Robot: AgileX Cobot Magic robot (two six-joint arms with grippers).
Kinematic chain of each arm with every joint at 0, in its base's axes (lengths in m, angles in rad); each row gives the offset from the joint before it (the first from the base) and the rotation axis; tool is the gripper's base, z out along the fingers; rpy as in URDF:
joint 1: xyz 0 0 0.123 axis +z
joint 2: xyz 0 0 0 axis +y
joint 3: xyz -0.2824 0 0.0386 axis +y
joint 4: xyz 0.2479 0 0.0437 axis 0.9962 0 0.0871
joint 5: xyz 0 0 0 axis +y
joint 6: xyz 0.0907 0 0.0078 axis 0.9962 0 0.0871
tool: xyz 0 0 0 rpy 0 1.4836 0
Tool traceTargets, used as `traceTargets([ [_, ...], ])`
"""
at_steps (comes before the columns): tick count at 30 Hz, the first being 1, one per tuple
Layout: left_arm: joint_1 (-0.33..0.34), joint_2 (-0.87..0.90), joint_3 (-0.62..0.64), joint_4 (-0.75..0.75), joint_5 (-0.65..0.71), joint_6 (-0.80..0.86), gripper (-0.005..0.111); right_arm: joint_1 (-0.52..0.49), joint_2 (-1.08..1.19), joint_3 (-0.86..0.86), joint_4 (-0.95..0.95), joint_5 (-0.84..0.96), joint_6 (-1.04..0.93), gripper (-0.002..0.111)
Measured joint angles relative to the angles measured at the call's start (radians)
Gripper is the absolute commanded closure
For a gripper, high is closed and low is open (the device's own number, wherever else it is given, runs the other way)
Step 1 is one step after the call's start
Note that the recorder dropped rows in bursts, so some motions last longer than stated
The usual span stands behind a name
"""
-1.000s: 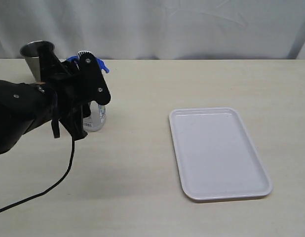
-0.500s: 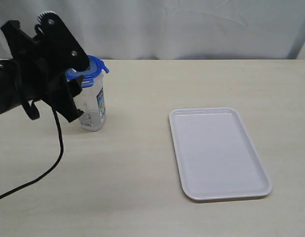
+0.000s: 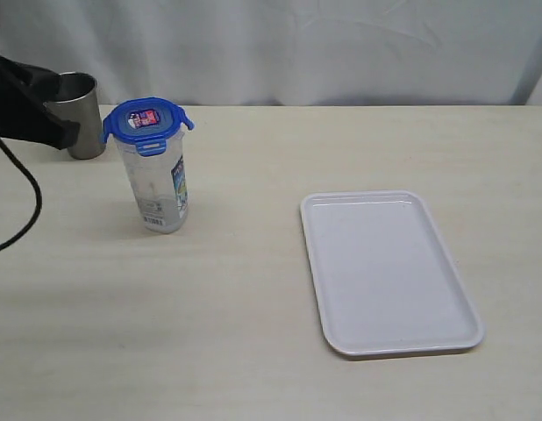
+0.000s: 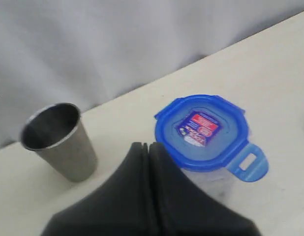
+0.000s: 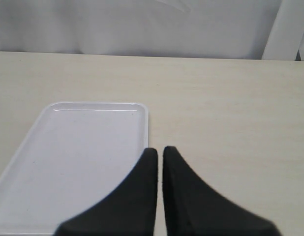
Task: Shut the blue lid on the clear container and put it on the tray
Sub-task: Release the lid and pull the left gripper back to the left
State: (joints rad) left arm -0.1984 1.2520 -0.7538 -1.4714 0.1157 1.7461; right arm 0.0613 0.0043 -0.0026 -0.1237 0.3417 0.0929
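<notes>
Exterior view: container [image 3: 157,189] upright on table [image 3: 253,351], lid [image 3: 146,120] on top, well apart from tray [image 3: 389,272]. Left tool [image 4: 148,147] pinched closed, empty; right tool [image 5: 159,152] same. Risk: tab [image 4: 248,164] sticks out, probably unlatched, so lid could pop on lift. Tall container tips if nudged.

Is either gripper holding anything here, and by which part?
Nothing is held. The left gripper is shut on nothing, clear of the blue lid; the right gripper is likewise empty.

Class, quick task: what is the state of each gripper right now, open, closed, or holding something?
Left gripper: closed, holding nothing.
Right gripper: closed, holding nothing.
</notes>
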Motion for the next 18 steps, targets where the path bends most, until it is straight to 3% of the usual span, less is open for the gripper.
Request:
traceTargets([
  [7,0.238,0.047,-0.008,-0.144,0.371,0.091,0.107,0.000,0.000,0.000,-0.081,0.000,-0.014,0.104],
  [11,0.292,0.103,-0.008,-0.176,0.488,0.171,0.107,0.000,0.000,0.000,-0.136,-0.064,-0.022,0.104],
  [18,0.303,0.255,-0.009,-0.198,0.554,0.296,0.107,0.000,0.000,0.000,-0.095,-0.342,-0.020,0.104],
])
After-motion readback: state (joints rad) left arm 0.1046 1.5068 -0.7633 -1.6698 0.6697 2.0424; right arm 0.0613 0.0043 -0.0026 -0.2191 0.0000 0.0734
